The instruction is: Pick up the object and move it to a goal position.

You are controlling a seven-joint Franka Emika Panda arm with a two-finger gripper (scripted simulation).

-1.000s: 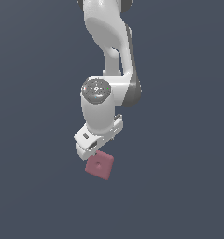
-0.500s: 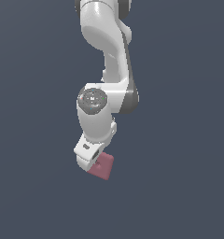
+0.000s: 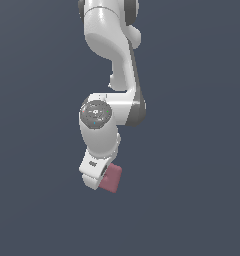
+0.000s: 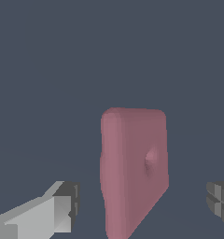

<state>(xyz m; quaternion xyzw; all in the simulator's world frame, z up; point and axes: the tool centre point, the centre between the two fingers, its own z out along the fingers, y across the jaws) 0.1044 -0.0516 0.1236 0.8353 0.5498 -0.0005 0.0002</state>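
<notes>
Exterior view shows the white arm (image 3: 112, 60) coming down from twelve o'clock, bending at a round grey-capped joint (image 3: 96, 113) near the middle of the frame, and ending in the hand (image 3: 98, 179) at about six o'clock of that joint. The pink-red cube (image 3: 112, 178) sits just at the hand's three o'clock side, touching or overlapping the white housing from this angle, with its near face tilted and part of it hidden behind the hand. Everything hangs against a plain dark blue-grey background, and no edge of a surface can be made out in either picture. Wrist view shows the cube (image 4: 132, 170) large and central, turned so that one rounded vertical edge faces the camera and a small dimple marks the face beside it. One light grey fingertip (image 4: 62, 205) stands off to one side of the cube and the dark ribbed pad of the other fingertip (image 4: 220, 200) stands off to the other side, each with a clear strip of background between it and the cube. The hand is therefore spread wide with the cube between its fingers, not pinched by either one.
</notes>
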